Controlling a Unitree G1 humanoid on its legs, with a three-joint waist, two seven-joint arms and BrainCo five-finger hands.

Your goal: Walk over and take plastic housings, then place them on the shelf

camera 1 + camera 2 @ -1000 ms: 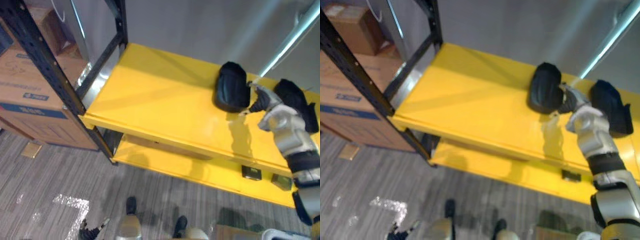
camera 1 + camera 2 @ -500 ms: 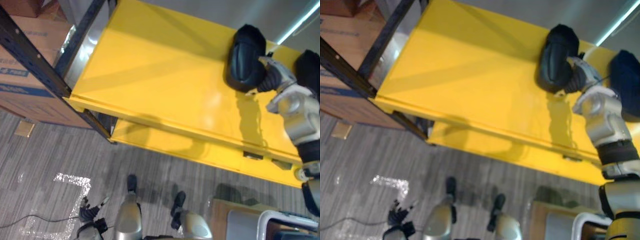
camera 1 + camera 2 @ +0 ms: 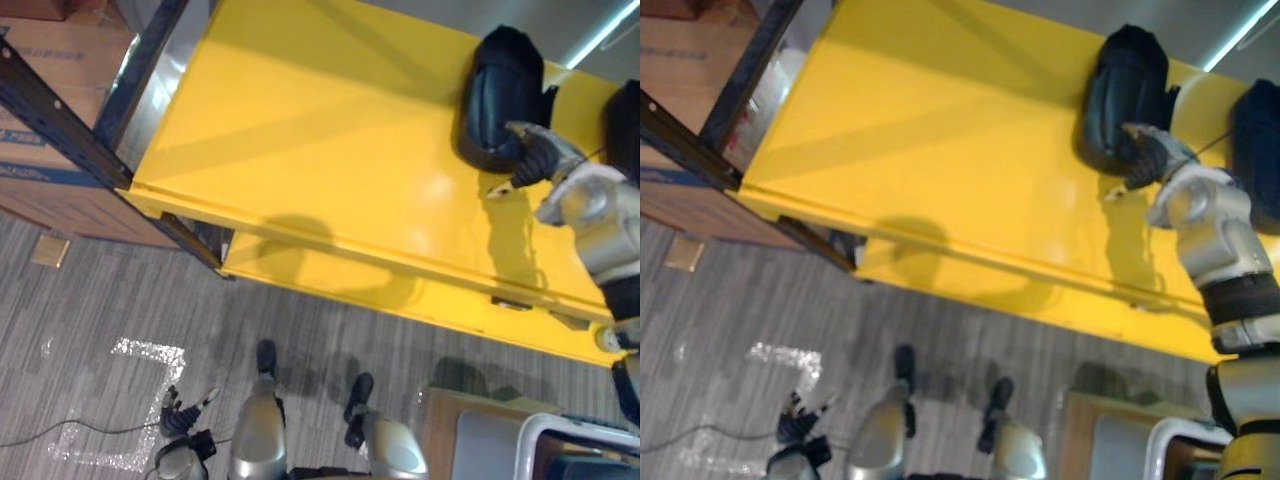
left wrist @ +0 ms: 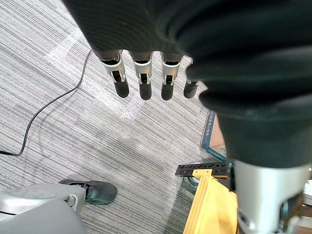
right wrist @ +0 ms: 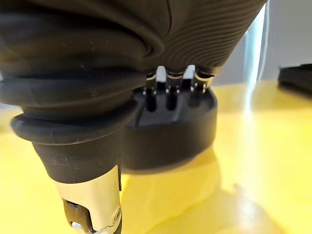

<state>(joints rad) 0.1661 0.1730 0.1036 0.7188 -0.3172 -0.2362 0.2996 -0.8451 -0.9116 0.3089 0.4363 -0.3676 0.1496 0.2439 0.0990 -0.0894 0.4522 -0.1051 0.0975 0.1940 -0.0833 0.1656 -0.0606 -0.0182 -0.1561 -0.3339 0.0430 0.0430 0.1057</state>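
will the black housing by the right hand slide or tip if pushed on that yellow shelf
Probably slides: the black housing lies flat and low on the glossy yellow shelf. Likely rigid and light, a hollow moulded shell. Unlikely to roll.

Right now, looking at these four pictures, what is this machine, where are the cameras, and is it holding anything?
It is a walking humanoid robot. Two pictures come from its head, looking down; two from cameras on its wrists. Before it is a yellow shelf bearing a black plastic housing and a second housing. The right hand reaches to the first one, fingers straight at its rim, gripping nothing. The left hand hangs open over the carpet, empty. A cardboard box stands beside the shelf.
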